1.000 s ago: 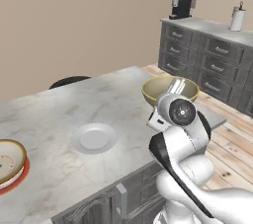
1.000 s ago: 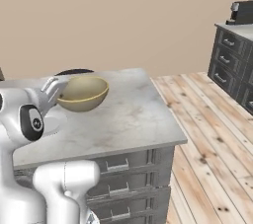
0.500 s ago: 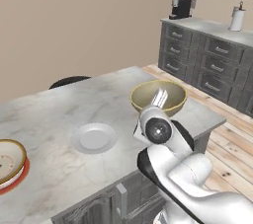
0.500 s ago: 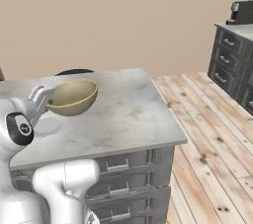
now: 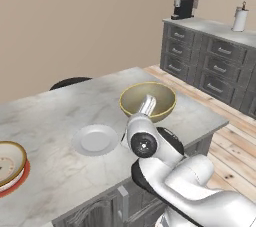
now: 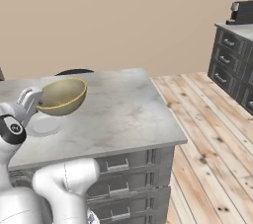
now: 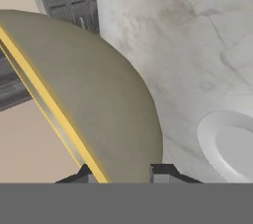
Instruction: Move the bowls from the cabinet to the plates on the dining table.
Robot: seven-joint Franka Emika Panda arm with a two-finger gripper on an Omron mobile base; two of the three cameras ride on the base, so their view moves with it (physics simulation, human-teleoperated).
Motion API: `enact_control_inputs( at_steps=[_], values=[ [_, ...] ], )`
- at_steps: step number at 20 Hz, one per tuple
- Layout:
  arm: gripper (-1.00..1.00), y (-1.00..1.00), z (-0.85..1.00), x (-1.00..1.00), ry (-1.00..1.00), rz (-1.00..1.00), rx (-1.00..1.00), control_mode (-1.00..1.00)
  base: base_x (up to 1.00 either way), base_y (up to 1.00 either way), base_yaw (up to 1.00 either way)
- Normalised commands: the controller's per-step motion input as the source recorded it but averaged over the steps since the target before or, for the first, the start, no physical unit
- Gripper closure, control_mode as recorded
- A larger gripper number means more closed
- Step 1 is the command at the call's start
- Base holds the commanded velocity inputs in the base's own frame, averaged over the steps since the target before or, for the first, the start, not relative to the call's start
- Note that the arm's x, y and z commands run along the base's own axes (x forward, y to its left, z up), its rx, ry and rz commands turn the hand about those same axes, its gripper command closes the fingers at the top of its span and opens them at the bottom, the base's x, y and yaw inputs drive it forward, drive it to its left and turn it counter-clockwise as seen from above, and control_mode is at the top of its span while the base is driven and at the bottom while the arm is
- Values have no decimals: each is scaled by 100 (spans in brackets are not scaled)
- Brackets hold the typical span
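The claw (image 7: 126,172) is clamped on the bowl's (image 5: 148,100) rim; mid-frame, bowl just right of the plate (image 5: 95,139).

Beige wall (image 5: 75,16), plank floor (image 6: 212,134), grey drawer units (image 5: 210,63).

I count two bowls: one tan bowl (image 5: 148,100) held up over the dining table (image 5: 60,116), a second bowl (image 5: 9,161) on the red-rimmed plate (image 5: 15,186) at far left. Two plates: that one and a plain white plate (image 5: 96,139). One table. One coffee machine (image 5: 184,8) and one paper towel roll (image 5: 241,19) on the back counter. One dark chair back (image 5: 70,82).
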Motion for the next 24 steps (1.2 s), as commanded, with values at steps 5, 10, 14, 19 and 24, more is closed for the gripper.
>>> enact_control_inputs(
  at_steps=[5, 10, 14, 19, 24],
  values=[
    [100, 52, -4, 0, 0, 0, 7, -100, 0, 0, 0],
    [100, 42, -11, -10, 0, 0, 11, -100, 0, 0, 0],
    [100, 39, -17, -31, -1, 0, 14, -100, 0, 0, 0],
    [100, 24, -17, -27, -1, 0, 13, -100, 0, 0, 0],
    [100, 11, -14, -10, 0, 0, 8, -100, 0, 0, 0]
  ],
)
